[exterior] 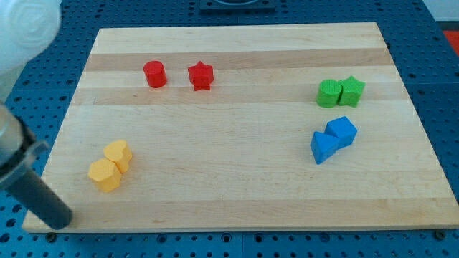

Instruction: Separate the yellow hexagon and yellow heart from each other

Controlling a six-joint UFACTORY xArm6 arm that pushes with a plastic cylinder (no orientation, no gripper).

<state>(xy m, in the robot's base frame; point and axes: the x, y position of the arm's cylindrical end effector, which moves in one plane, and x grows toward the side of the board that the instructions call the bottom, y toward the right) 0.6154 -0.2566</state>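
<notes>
Two yellow blocks sit touching near the view's bottom left of the counter [237, 201]: the yellow hexagon [105, 175] lower and the yellow heart [119, 154] just above it to the right. My tip [62, 219] rests at the board's bottom-left corner, left of and below both, apart from them. There is no gripper, only the rod. I judge the separation not yet begun; next I need to get the tip into the seam between them and push one away. Elsewhere a red cylinder [154, 74] and red star [201, 76], two green blocks [340, 92] and two blue blocks [333, 138] stand well apart.
</notes>
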